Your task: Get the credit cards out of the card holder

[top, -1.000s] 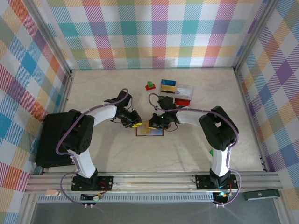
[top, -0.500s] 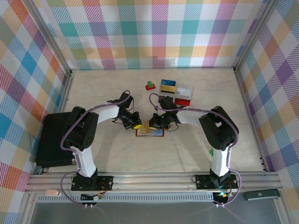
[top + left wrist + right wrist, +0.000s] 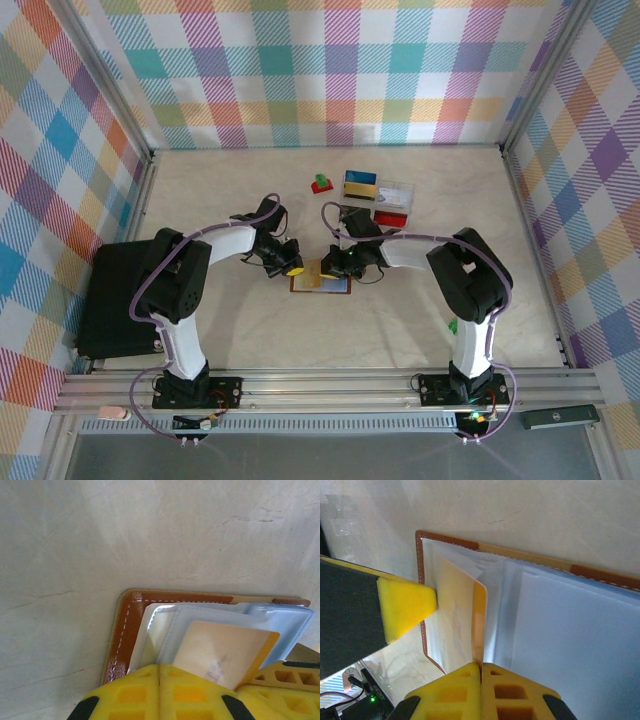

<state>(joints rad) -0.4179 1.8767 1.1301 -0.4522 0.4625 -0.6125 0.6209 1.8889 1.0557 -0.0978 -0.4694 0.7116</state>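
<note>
Holder (image 3: 338, 284), open at table (image 3: 420, 330) centre: one yellow card (image 3: 460, 605) part-way out of left pocket, not free; right gripper (image 3: 480, 666) closed, apparently pinching its edge; left gripper (image 3: 159, 667) closed, empty, tip against card; further cards undetermined.

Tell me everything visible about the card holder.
The card holder is a reddish-brown, leather-looking bifold with white stitching, lying open and flat on the table. Inside are glossy bluish-grey pockets; a yellow credit card sticks partway out of one. The shut left gripper and right gripper both press at that card's edges.
</note>
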